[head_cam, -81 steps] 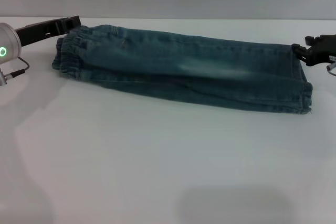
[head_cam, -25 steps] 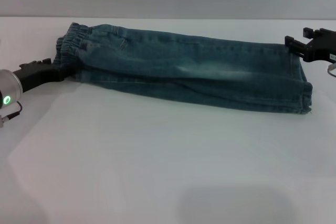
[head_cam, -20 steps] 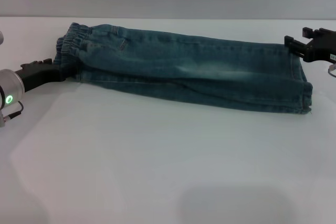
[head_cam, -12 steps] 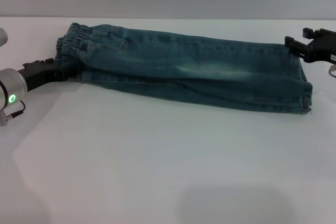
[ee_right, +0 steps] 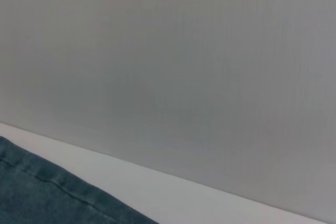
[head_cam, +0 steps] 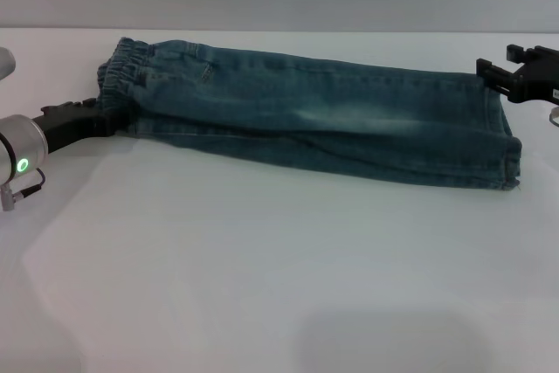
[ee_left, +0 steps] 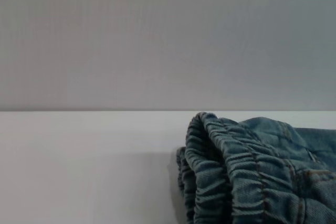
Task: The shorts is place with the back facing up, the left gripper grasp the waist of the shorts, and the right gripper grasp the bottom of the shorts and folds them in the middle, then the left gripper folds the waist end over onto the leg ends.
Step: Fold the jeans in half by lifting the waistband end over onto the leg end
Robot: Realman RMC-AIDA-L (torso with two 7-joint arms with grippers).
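The shorts lie on the tabletop, already folded lengthwise. The left claw touches the waist, grip unclear; the right claw sits beside the leg ends, apart. The waist-over fold remains.

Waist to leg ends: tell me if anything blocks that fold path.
Nothing visible does. Between the waist and the leg ends lies only the shorts' own denim; the right hand sits beside the far leg edge.
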